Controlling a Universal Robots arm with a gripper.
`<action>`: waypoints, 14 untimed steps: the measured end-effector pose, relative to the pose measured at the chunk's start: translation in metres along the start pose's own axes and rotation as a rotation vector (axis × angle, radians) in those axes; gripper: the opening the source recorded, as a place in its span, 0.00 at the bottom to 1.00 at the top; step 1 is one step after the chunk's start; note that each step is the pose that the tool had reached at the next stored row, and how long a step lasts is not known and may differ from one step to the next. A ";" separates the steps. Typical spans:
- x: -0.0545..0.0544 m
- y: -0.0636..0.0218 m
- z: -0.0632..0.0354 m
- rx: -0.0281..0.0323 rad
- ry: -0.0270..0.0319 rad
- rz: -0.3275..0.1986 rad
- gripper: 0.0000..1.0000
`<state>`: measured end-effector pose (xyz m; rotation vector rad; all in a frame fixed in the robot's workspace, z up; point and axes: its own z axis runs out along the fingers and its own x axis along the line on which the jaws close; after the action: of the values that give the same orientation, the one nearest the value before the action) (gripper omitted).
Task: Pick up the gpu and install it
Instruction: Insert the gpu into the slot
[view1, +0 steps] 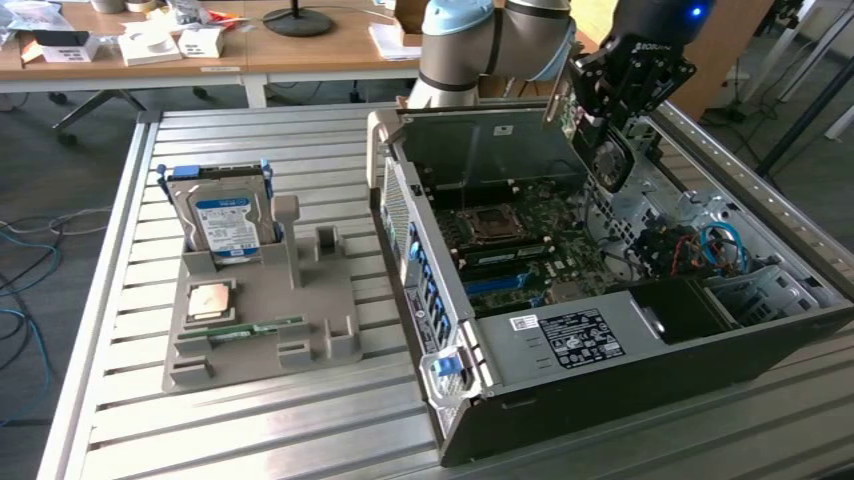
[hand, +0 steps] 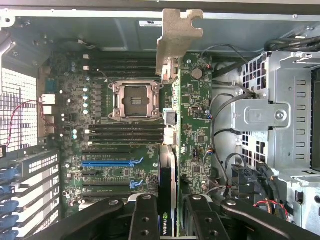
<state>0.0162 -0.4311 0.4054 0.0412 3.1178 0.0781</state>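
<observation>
Silver arm (view1: 467, 55), pale-blue joint cap (view1: 451, 14), black pincer (view1: 610, 120)

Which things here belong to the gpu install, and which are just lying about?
Job in hand:
gpu, gripped in the claw
open computer case
motherboard inside it

Lying about:
hard drive
processor chip
memory stick
All three sit in the grey holder.

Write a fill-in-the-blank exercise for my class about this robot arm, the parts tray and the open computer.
1. The gripper is ____ on the gpu, holding it over the motherboard.
2. The hard drive stands ____ in the grey tray.
3. The motherboard's CPU socket is ____.

Missing words: shut; upright; empty.
</observation>
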 end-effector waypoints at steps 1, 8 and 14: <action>0.000 0.0000 0.0000 0.0000 0.0000 0.000 0.27; 0.000 0.0000 0.0000 -0.0003 0.0016 -0.032 0.27; 0.001 0.0000 0.0002 0.0108 0.0054 -0.113 0.27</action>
<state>0.0156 -0.4311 0.4052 -0.1343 3.1184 0.0593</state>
